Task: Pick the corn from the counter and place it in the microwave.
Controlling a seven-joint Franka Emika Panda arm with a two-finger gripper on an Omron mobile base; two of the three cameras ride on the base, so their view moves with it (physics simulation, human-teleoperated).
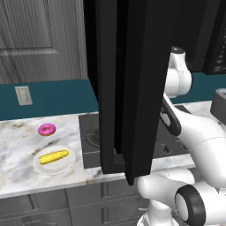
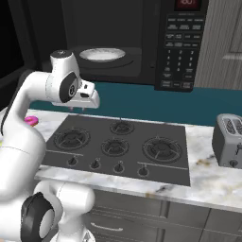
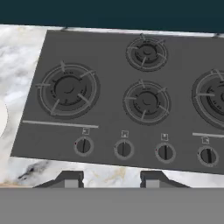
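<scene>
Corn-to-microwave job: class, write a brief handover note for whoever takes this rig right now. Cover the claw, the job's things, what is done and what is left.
Claw: open, holding nothing, hovering above the stovetop, pointing down.
Corn: lying on the white plate on the counter, left of the stovetop, beside a pink donut. Untouched.
Microwave: door swung open, a plate on the glass turntable.
Done: door is open.
Left: move the claw left to the corn, grasp it, lift it and set it inside the microwave.
</scene>
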